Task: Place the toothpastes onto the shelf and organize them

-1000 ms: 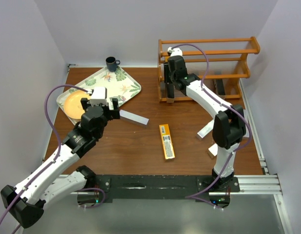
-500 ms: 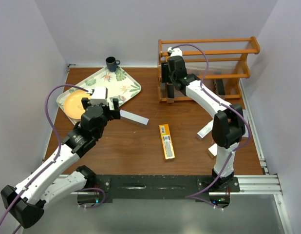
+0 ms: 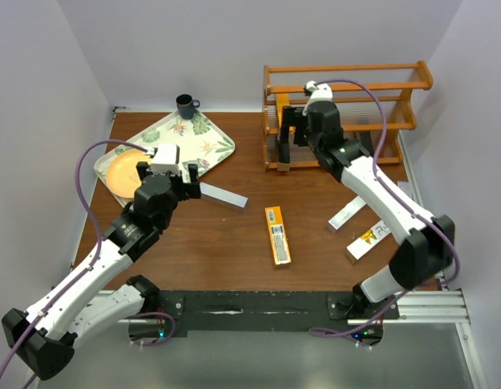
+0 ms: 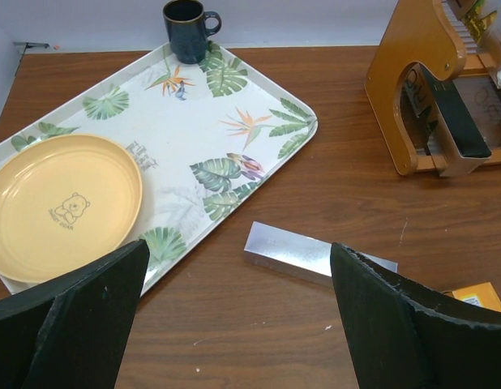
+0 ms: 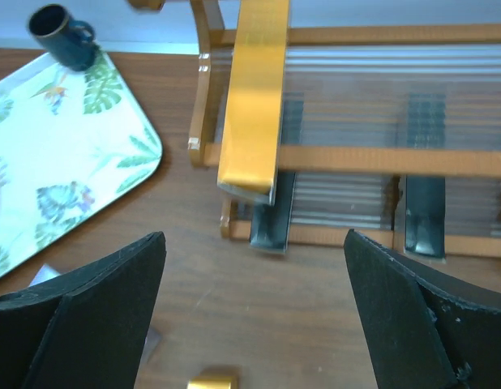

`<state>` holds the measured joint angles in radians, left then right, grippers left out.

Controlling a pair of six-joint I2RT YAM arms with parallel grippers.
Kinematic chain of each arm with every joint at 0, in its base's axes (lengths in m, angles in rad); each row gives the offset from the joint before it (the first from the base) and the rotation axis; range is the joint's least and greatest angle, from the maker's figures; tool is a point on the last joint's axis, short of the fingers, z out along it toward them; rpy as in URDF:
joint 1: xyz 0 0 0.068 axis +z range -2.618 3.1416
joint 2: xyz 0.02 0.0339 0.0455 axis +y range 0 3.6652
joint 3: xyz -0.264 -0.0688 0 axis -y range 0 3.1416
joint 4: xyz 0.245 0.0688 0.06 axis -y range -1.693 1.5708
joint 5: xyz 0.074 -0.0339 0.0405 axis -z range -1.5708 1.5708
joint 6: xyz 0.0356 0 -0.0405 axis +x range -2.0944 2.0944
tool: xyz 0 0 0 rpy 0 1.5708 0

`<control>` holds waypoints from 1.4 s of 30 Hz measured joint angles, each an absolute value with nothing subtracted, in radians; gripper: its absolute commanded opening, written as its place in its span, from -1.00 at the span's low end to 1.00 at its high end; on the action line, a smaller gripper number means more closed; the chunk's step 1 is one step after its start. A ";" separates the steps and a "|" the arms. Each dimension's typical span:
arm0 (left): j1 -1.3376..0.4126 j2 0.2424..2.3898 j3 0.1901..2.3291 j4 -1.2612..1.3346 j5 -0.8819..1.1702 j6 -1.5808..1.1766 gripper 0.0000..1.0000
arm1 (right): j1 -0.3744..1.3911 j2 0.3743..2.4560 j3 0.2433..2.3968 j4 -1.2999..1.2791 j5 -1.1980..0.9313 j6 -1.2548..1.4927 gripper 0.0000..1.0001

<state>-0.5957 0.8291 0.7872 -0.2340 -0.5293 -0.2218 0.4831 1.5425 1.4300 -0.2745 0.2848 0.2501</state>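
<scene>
Orange box (image 5: pixel 254 89) up on the shelf (image 5: pixel 356 158), at 1 o'clock on the table (image 3: pixel 234 243). Lies across the rails, one level above a black box (image 5: pixel 271 212) on the bottom tier. Runs 12 to 6 in the right wrist view, with the near end at 6, poking out past the front rail. Right gripper (image 5: pixel 252 251) just in front, with fingers spread wide and nothing between them. Reads as a placing step finished for this box. Second black box (image 5: pixel 423 203) along the bottom tier toward 3 o'clock, in the same 12-to-6 lie.

Over to the silver box (image 4: pixel 303 255), flat on bare wood near the tray's (image 4: pixel 194 121) 4 o'clock corner. Runs 10 to 4 from above. Left gripper (image 4: pixel 240 245) hanging just short of it, spread wide, holding nothing, lined up with the 10 o'clock end. Looks like the pick now in hand. Calls for a reach forward and down, a wrist turn square to that 10-to-4 line, then a pinch across the narrow width. Risks a skewed grip otherwise.

Also waiting on the table: a loose orange box (image 3: pixel 277 235) at centre, close to 12 to 6, then a second silver box (image 3: pixel 348 215) and a white box (image 3: pixel 372 241) toward 4 o'clock, both roughly 8 to 2. Plenty left to shelve, by the look of it.

Plate (image 4: pixel 64 207) on the tray, mug (image 4: pixel 186 28) at the tray's 12 o'clock edge.
</scene>
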 measured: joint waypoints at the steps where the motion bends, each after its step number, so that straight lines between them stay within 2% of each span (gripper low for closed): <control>1: -0.595 0.829 0.787 -0.234 -0.526 -0.223 0.98 | 0.483 1.493 1.385 -0.266 0.274 0.255 0.94; 9: -0.589 0.829 0.787 -0.235 -0.497 -0.228 1.00 | 0.486 1.148 1.002 -0.273 0.233 0.311 0.97; 15: -0.589 0.875 0.794 -0.262 -0.453 -0.304 1.00 | 0.488 0.974 0.787 -0.313 0.250 0.344 0.97; 20: -0.602 1.035 0.857 -0.358 -0.386 -0.440 1.00 | 0.489 0.844 0.695 -0.318 0.286 0.364 0.97; 24: -0.721 1.163 0.916 -0.429 -0.415 -0.559 0.99 | 0.489 0.772 0.625 -0.297 0.299 0.383 0.97; 27: -0.832 1.306 1.016 -0.495 -0.428 -0.669 1.00 | 0.489 0.741 0.574 -0.290 0.299 0.398 0.97; 33: -0.942 1.579 1.187 -0.572 -0.462 -0.829 0.99 | 0.489 0.689 0.521 -0.283 0.302 0.411 0.97; 42: -1.059 1.818 1.342 -0.624 -0.496 -0.971 0.96 | 0.489 0.638 0.474 -0.264 0.325 0.409 0.97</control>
<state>-1.0592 1.8175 1.3422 -0.6239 -0.4957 -0.9710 0.4889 0.6380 0.4744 -0.2638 0.3252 0.4091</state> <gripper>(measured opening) 0.984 0.985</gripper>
